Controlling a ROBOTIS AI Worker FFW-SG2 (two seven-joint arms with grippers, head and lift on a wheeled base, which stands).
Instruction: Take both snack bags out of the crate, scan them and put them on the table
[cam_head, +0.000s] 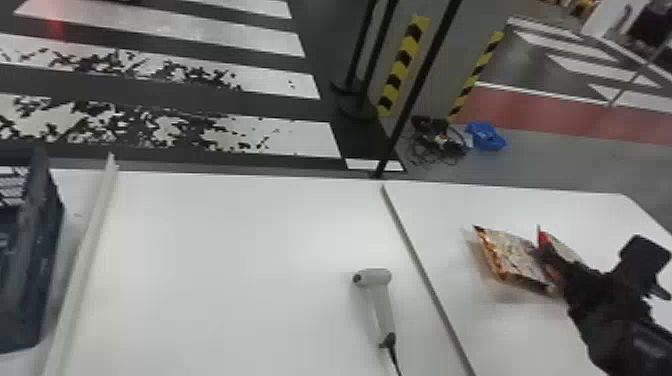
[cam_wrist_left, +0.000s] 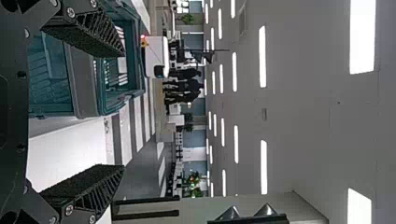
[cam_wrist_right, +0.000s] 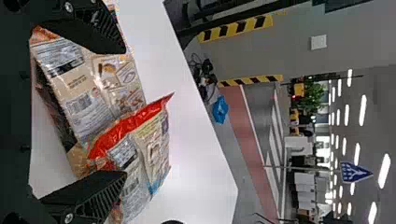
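My right pincer (cam_head: 592, 254) is at the right part of the table, its two flat black fingers spread wide, nothing pinched between them. A shiny plastic snack bag with orange-brown edges (cam_head: 515, 256) lies tilted on the tabletop, and right beside it is a second snack bag, with a bright red edge (cam_wrist_right: 130, 125). In my right wrist view both bags show in the gap between the fingers, the red-edged one partly covering the other; I cannot tell whether either finger touches them.

My left pincer (cam_wrist_left: 123, 109) also has its fingers apart, with nothing between them. The dark blue-green plastic crate (cam_head: 30, 260) stands at the left end of the work surface, beside a long whitish strip (cam_head: 90, 250).

The table (cam_head: 225, 250) is smooth and white, crossed by a dark seam (cam_head: 425, 275). Just left of that seam lies a pale grey handheld scanner (cam_head: 382, 305) with a black cable (cam_head: 394, 357).

Beyond the table I see black-and-white floor stripes (cam_head: 250, 135), black posts, a grey pillar with yellow-and-black hazard tape (cam_head: 402, 65), a tangle of dark cables and a crumpled blue thing (cam_head: 485, 136).
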